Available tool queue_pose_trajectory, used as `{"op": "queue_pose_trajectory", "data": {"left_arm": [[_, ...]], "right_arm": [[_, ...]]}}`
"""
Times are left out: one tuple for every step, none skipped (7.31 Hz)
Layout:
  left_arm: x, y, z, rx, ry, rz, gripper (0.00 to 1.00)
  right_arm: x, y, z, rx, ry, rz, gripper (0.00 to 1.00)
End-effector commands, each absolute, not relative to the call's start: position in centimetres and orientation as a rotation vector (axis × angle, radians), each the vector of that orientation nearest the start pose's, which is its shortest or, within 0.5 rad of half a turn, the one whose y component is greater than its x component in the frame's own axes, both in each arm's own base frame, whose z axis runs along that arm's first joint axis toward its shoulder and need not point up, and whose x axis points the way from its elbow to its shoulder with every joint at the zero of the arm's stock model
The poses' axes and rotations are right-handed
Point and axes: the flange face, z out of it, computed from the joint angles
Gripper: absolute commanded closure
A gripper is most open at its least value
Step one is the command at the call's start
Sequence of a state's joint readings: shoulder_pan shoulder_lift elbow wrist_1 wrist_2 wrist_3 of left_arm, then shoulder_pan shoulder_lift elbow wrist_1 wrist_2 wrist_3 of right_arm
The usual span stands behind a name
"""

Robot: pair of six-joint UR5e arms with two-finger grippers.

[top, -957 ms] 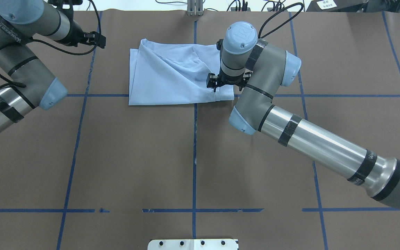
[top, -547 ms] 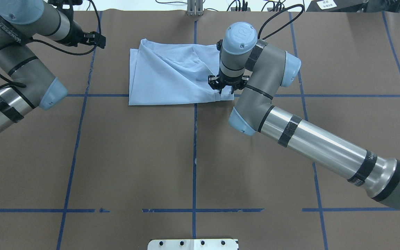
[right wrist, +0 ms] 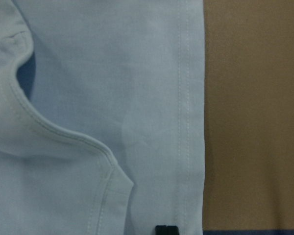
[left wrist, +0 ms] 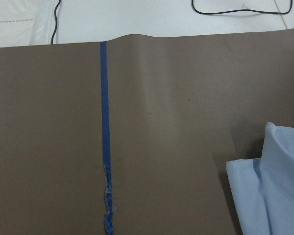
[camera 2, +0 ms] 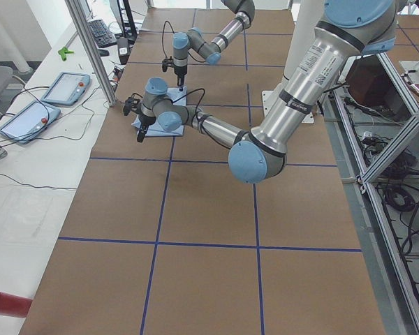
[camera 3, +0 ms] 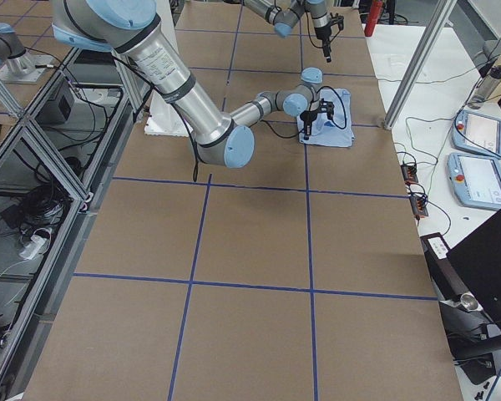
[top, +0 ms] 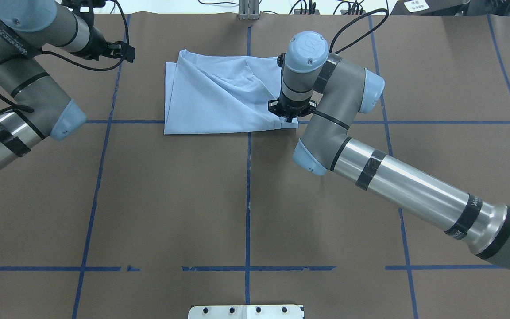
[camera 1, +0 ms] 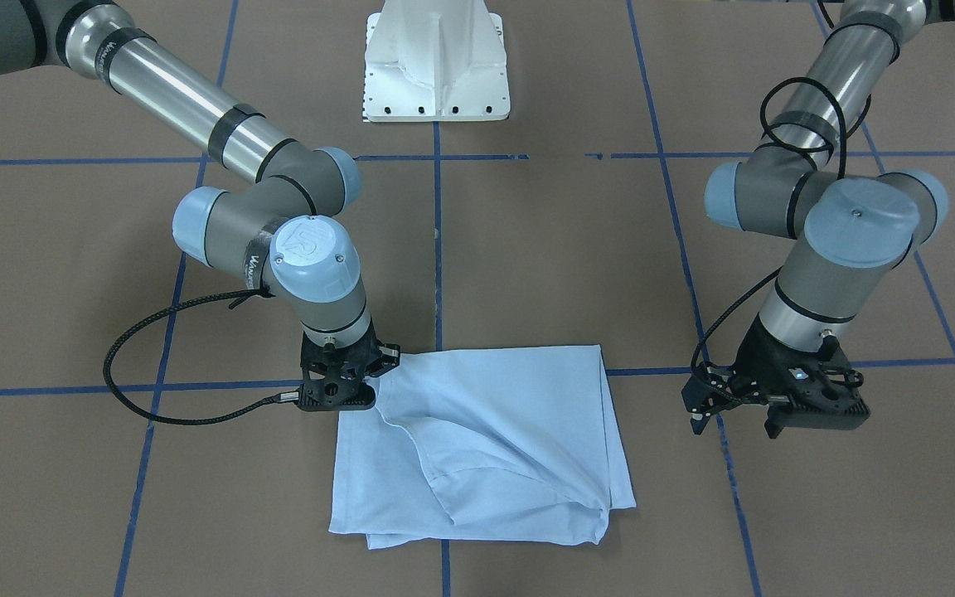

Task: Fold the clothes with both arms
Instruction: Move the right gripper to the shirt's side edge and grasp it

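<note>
The light blue T-shirt (top: pixel 210 102) lies folded into a rough rectangle on the brown table, far centre, with loose creases across it (camera 1: pixel 511 431). My right gripper (top: pixel 289 118) stands straight down on the shirt's near right corner, its fingers drawn together and shut on the hem there. In the right wrist view the hem (right wrist: pixel 186 98) runs down to one black fingertip (right wrist: pixel 165 229) at the bottom edge. My left gripper (camera 1: pixel 734 419) hovers open and empty beside the shirt's left side (top: pixel 124 49), a gap of bare table between them. The left wrist view catches only the shirt's corner (left wrist: pixel 269 191).
Blue tape lines (top: pixel 248 199) grid the brown table cover. The robot's white pedestal base (camera 1: pixel 436 75) sits at the near edge. A metal post (top: pixel 248 11) and cables line the far edge. Tablets (camera 2: pixel 28 118) lie on the white bench beyond the table.
The right gripper has come down onto the shirt's near right corner and its fingers have closed from wide apart to together. The left arm has not moved.
</note>
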State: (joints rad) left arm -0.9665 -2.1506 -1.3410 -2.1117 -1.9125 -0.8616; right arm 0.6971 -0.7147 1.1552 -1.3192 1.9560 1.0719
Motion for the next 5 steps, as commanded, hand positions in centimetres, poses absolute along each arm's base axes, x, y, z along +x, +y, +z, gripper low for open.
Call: {"op": "queue_pose_trajectory", "data": {"left_arm": [[33.7, -66.3, 36.5, 0.442, 0.827, -0.085, 0.0], [33.7, -66.3, 36.5, 0.442, 0.827, -0.085, 0.0], [33.7, -66.4, 36.7, 0.44, 0.825, -0.085, 0.0], [33.7, -66.4, 36.7, 0.44, 0.823, -0.086, 0.0], [33.7, -66.4, 36.7, 0.439, 0.824, -0.086, 0.0]], "right_arm": [[-55.6, -58.8, 27.5, 0.05, -0.807, 0.037, 0.0], [-55.3, -58.3, 27.6, 0.034, -0.807, 0.034, 0.0], [-54.9, -58.3, 27.5, 0.024, -0.796, 0.04, 0.0], [-54.8, -58.2, 27.6, 0.021, -0.791, 0.042, 0.0], [-55.0, -57.8, 28.9, 0.014, -0.778, 0.041, 0.0]]}}
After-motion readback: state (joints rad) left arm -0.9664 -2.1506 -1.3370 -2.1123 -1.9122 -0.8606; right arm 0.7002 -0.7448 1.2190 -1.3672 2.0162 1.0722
